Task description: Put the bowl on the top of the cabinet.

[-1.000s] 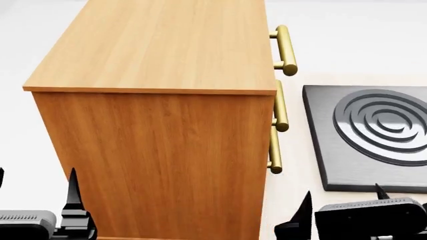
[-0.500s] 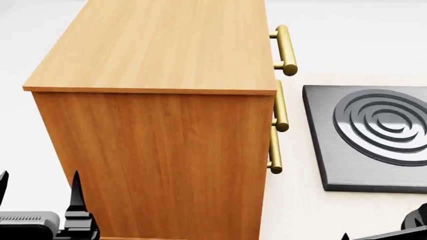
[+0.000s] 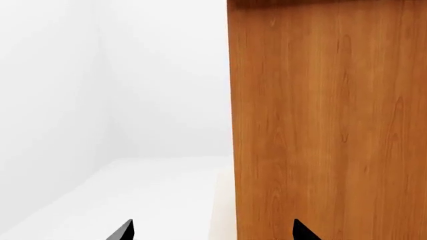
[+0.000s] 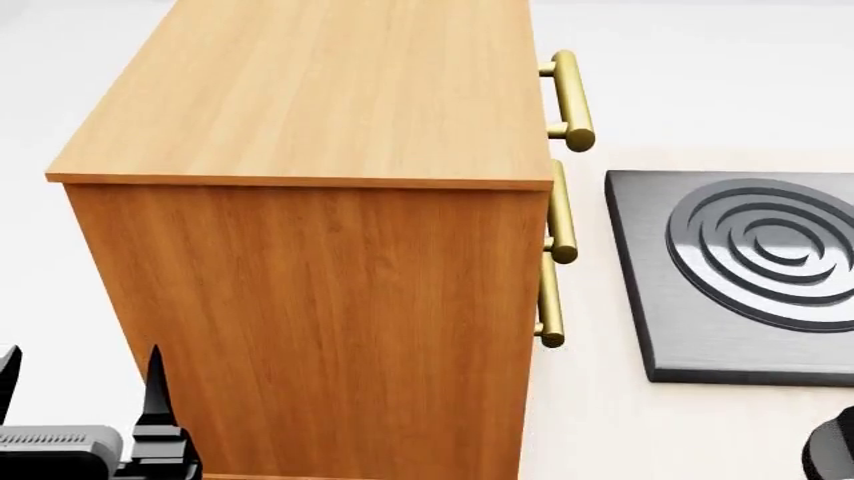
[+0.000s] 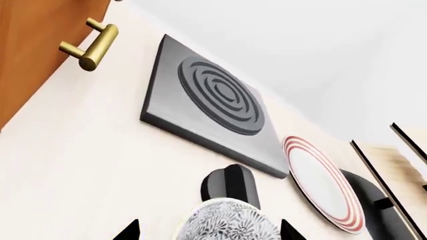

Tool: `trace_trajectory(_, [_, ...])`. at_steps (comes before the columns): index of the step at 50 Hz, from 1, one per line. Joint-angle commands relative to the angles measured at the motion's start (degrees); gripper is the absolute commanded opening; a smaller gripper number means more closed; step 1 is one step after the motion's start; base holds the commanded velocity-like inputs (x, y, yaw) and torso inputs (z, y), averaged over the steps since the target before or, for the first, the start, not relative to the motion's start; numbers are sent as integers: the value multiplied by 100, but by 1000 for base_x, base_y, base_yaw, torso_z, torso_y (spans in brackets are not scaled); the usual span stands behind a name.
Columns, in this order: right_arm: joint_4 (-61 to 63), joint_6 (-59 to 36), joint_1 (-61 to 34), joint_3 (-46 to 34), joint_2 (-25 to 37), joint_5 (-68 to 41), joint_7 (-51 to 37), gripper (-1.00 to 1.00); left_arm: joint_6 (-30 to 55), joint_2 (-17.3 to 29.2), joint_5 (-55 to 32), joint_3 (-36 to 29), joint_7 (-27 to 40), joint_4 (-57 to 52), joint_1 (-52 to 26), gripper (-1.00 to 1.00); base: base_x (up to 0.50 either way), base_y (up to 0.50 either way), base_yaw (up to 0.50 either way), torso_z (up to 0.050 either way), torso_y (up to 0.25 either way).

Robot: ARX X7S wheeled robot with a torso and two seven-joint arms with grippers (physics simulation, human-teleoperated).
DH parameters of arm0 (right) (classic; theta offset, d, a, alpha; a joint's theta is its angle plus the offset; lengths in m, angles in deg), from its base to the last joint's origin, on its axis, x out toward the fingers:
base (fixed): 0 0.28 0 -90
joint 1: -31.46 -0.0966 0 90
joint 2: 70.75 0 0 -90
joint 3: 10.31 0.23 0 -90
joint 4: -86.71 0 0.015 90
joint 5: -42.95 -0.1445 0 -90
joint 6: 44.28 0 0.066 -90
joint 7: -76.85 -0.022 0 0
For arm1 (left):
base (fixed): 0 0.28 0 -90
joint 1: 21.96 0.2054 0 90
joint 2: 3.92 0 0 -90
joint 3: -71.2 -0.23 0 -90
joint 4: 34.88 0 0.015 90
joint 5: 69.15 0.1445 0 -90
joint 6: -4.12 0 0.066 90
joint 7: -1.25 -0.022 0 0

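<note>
White walls and a pale worktop (image 3: 223, 200) fill my left wrist view; my left claw (image 3: 210, 231) hangs apart and empty beside the cabinet (image 3: 327, 125).

From my head, the cabinet's flat top lies bare.

Through my right wrist, the bowl (image 5: 227, 222) sits between my spread right claw (image 5: 208, 231) tips, not yet gripped. I judge reaching is in hand; closing comes next. Burner plate (image 5: 210, 107) and red-ringed plate (image 5: 323, 185) crowd nearby.

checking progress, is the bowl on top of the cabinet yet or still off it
Off it. The cabinet top is bare in the head view; the bowl sits low on the counter between the right gripper fingertips.
</note>
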Motion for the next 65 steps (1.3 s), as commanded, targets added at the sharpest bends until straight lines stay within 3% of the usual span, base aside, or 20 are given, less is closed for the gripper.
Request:
trace_trajectory(1, [-70, 219, 384, 175, 6, -3, 2, 100, -30, 14, -15, -25, 27, 37, -4, 100, 0, 0, 0, 0, 0])
trace_trajectory(65, [-573, 762, 768, 177, -84, 6, -77, 100, -41, 144, -113, -100, 183, 0, -31, 100, 0, 0, 0, 0, 0])
